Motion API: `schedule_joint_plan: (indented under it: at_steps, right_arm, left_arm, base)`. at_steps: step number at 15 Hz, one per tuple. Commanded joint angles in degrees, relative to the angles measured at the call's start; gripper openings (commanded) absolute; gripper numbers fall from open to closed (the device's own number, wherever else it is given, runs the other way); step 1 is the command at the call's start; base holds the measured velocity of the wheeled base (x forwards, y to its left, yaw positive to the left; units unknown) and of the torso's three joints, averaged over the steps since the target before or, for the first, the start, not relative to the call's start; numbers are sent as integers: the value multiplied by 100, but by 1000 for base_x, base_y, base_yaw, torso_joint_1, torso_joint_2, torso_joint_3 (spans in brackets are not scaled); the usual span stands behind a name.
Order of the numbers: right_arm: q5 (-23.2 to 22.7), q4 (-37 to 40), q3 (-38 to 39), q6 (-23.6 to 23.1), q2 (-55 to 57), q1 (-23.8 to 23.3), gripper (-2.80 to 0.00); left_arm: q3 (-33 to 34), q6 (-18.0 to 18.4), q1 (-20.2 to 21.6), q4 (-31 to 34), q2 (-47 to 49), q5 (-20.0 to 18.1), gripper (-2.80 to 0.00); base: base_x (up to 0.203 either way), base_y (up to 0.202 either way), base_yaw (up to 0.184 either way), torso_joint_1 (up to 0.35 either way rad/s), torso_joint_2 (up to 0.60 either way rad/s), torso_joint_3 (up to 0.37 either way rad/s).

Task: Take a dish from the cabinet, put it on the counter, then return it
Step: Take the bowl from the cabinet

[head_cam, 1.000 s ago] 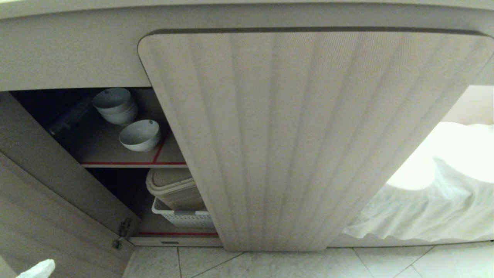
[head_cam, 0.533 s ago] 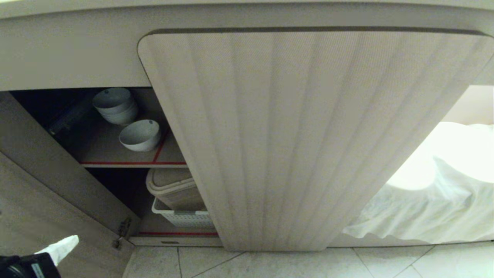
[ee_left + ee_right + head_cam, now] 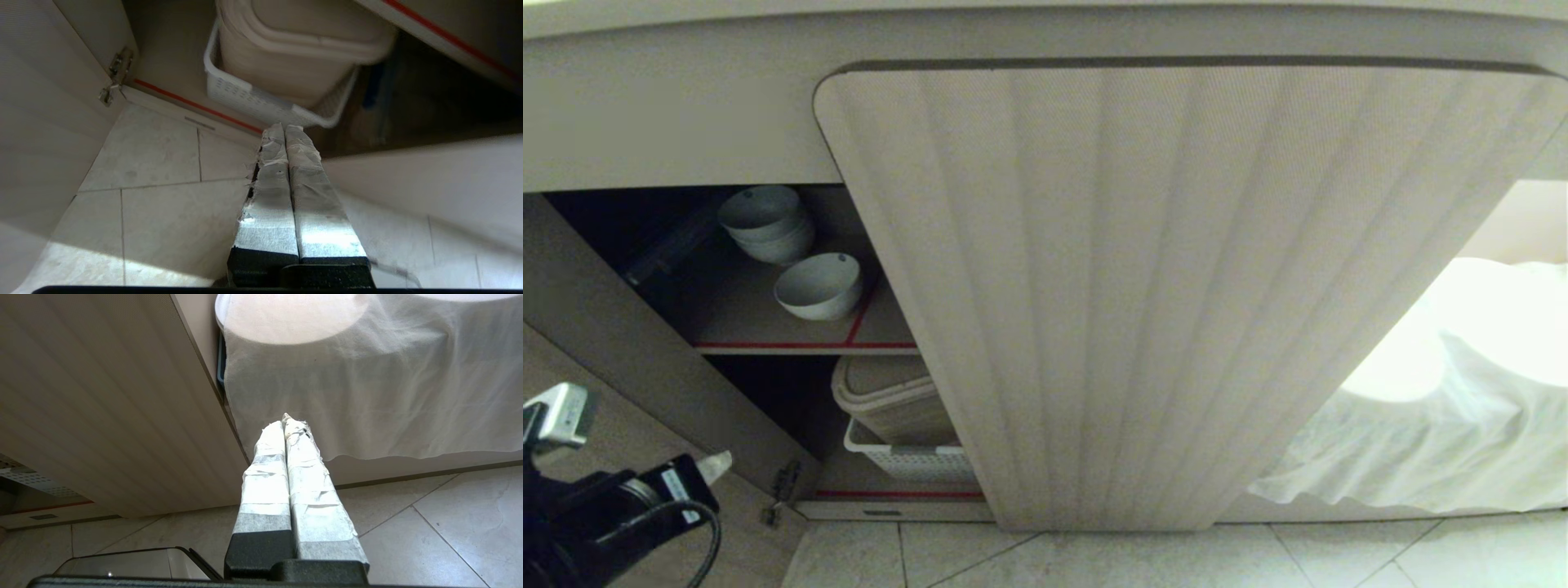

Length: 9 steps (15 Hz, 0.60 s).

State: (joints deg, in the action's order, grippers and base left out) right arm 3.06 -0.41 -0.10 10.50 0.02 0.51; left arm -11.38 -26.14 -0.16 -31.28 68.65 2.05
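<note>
The dish (image 3: 818,286), a small white bowl, sits alone on the upper red-edged shelf (image 3: 805,345) of the cabinet, in front of a stack of similar bowls (image 3: 765,223). One ribbed cabinet door (image 3: 1176,294) stands open in the middle of the head view, another (image 3: 580,441) at the left. My left gripper (image 3: 716,467) is low at the left, below and left of the dish, its taped fingers (image 3: 302,159) shut and empty, pointing toward the lower shelf. My right gripper (image 3: 286,421) is shut and empty near the floor, beside the open door. The counter shows only as a front edge (image 3: 1045,12) at the top.
On the lower shelf a white perforated basket (image 3: 911,461) holds a beige lidded bin (image 3: 890,400). A door hinge (image 3: 783,490) sits by the left gripper. White cloth (image 3: 1437,425) hangs at the right. Tiled floor (image 3: 1176,559) runs below the cabinet.
My left arm has risen into the head view from the bottom left corner and moved right, toward the cabinet opening. The bowls, doors and right arm have not moved.
</note>
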Motion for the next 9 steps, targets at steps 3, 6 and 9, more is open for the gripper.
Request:
schedule_joint_plan:
  at_steps: [3,6,9]
  right_arm:
    - [2,-2,1,5,-2,2,-280]
    - [2,-2,1,5,-2,2,-280]
    - [2,-2,1,5,-2,2,-280]
  left_arm:
    - [-430,-399,-2,-487,1161,355,-280]
    - [-899,-839,-9,-495,1394,384,-280]
    - [-980,-972,-11,-511,1564,445,-280]
  base:
    - [0,0,0,0,0,0]
    - [0,0,0,0,0,0]
    - [0,0,0,0,0,0]
